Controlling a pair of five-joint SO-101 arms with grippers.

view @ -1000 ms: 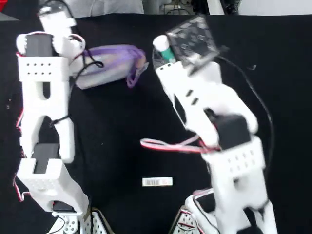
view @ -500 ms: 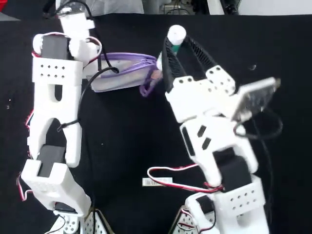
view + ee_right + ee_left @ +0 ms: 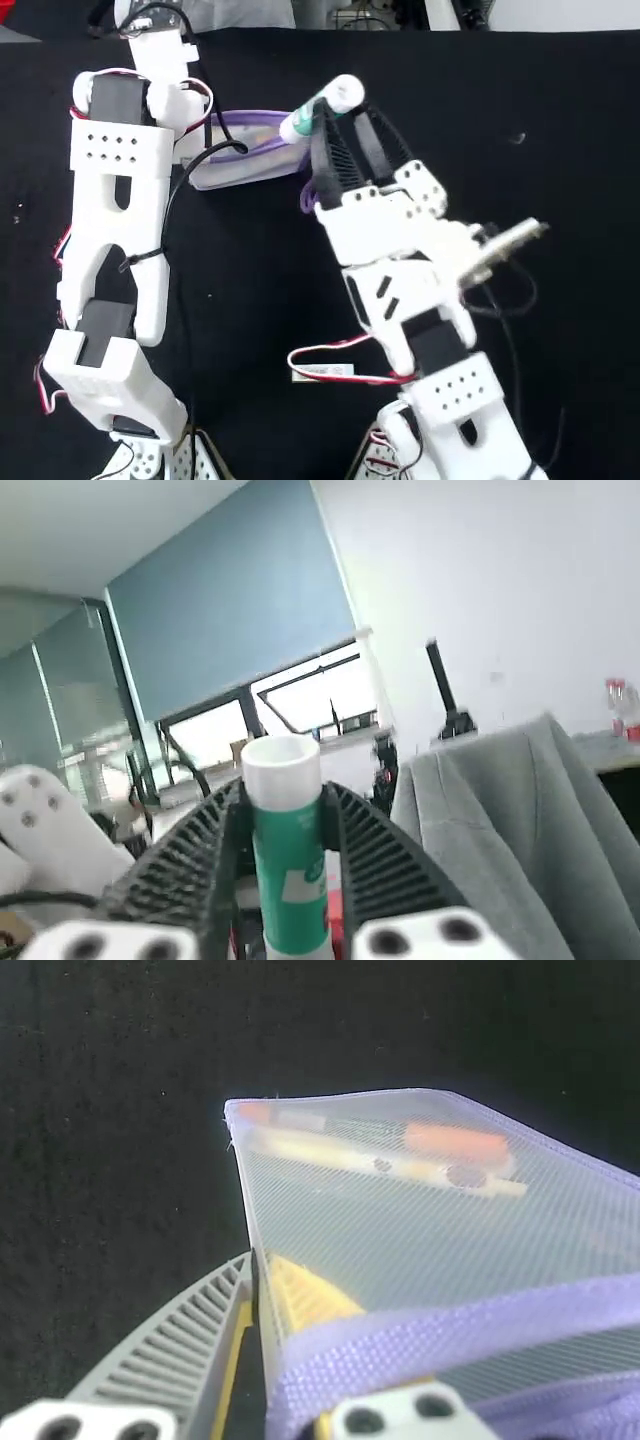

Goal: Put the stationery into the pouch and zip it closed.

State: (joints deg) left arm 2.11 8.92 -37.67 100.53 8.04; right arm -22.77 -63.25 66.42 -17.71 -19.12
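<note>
The translucent pouch (image 3: pixel 258 158) with a purple zip edge lies on the black table at the back. My left gripper (image 3: pixel 196 154) is shut on one end of it. In the left wrist view the pouch (image 3: pixel 420 1230) holds several pens, and my left gripper (image 3: pixel 257 1265) pinches its edge. My right gripper (image 3: pixel 338 114) is shut on a glue stick (image 3: pixel 345 92) with a white cap and green body, tilted over the pouch's near end. In the right wrist view the glue stick (image 3: pixel 287 855) stands upright between the black fingers (image 3: pixel 190 850) of my right gripper (image 3: pixel 284 798).
A small white barcode label (image 3: pixel 322 371) lies on the black table (image 3: pixel 560 120) near the front, between the two arm bases. A red and white cable (image 3: pixel 330 352) loops beside the right arm. The right side of the table is bare cloth.
My right arm has swung the glue stick left and up, toward the pouch's near end, and tilted it. The left arm and pouch barely shifted over the last half second.
</note>
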